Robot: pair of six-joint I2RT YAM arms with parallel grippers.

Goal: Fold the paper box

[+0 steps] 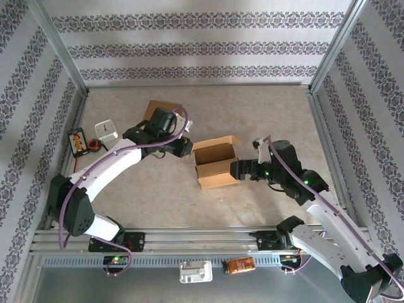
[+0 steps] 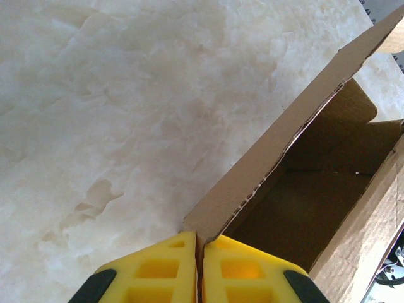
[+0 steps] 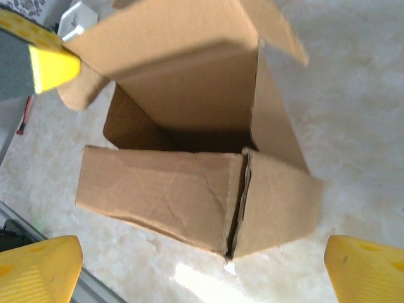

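Progress looks partial: at the left, the left tool (image 2: 201, 243) is pinching the corner edge of one cardboard wall of the paper box (image 1: 216, 163). The box sits mid-tabletop (image 1: 271, 113) between the two arms, already squared up into shape. Its top gapes open with flaps (image 1: 214, 144) raised, so closing them seems to be what remains. Just right of the box, the right tool (image 1: 240, 169) stands spread wide, gripping nothing.

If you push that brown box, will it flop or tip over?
Probably light: the paper box is empty inside. Its thin creased walls would likely bend if squeezed. The left gripper pinching one wall should keep it from tipping.
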